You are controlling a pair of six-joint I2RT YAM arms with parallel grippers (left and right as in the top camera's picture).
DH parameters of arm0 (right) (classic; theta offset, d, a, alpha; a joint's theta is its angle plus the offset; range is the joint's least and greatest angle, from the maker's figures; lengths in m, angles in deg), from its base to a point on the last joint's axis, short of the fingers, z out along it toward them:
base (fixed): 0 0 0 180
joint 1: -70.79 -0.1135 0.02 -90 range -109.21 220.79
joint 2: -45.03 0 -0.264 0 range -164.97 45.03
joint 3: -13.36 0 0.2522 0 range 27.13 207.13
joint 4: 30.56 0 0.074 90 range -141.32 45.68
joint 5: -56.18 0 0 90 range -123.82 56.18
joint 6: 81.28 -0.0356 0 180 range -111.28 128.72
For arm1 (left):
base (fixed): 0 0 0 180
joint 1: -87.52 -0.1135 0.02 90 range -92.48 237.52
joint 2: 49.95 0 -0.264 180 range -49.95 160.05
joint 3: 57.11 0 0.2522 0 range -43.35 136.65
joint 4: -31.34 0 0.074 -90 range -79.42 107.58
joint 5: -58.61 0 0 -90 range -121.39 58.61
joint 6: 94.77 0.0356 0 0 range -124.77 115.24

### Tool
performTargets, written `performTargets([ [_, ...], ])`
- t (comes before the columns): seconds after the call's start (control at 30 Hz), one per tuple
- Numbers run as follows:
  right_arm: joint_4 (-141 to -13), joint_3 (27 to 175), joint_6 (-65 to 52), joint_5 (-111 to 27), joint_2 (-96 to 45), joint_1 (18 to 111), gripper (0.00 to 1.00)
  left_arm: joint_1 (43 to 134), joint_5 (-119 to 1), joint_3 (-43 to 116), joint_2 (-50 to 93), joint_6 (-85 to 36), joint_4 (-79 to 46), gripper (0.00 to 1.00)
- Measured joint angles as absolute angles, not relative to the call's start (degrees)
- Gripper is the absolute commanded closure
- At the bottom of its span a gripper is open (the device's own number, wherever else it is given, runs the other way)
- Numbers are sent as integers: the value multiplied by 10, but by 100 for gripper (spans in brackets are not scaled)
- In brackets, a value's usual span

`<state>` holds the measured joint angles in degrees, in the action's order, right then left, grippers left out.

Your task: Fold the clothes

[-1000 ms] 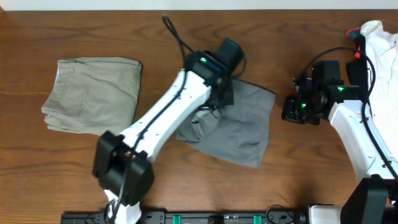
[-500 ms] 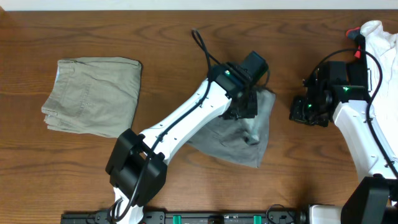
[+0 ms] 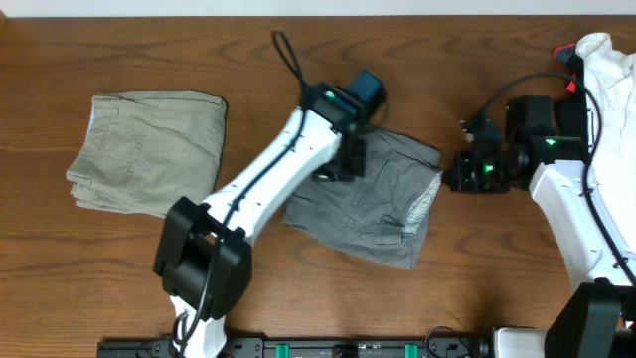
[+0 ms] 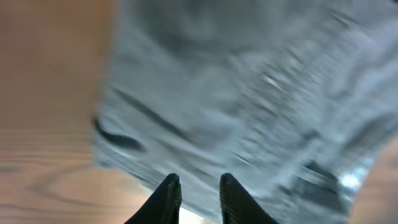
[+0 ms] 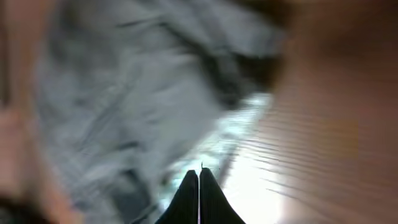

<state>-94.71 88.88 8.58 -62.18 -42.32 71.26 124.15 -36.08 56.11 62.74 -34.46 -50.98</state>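
The medium-grey woven shorts [image 3: 373, 204] are spread, rumpled and roughly four-sided, at the centre of the frame on the dark wood-grain table [image 3: 79, 288], a paler striped lining [image 3: 422, 207] turned out at their right edge. The left gripper [image 3: 340, 167] is held over their upper left part, its black fingers [image 4: 166, 198] slightly parted — the right gripper [image 3: 459, 179] is set just beside their right edge, tapered fingers [image 5: 191, 193] pressed together.

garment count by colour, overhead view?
grey shorts: 1
beige shorts: 1
white garment: 1
Total: 3
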Motion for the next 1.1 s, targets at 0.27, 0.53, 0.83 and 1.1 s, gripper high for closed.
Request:
performTargets([
  [0.27,-930,865,128,-673,-451,576,99,1225,-355,381,620,-317,-416,78],
  [0.53,-914,803,88,-619,-546,525,99,1225,-359,280,620,-315,-343,78],
  [0.83,-921,792,17,-597,-569,529,99,1192,-367,280,620,-284,-332,78],
  [1.1,-892,784,12,-688,-569,532,99,1102,-364,402,620,-258,-425,77],
])
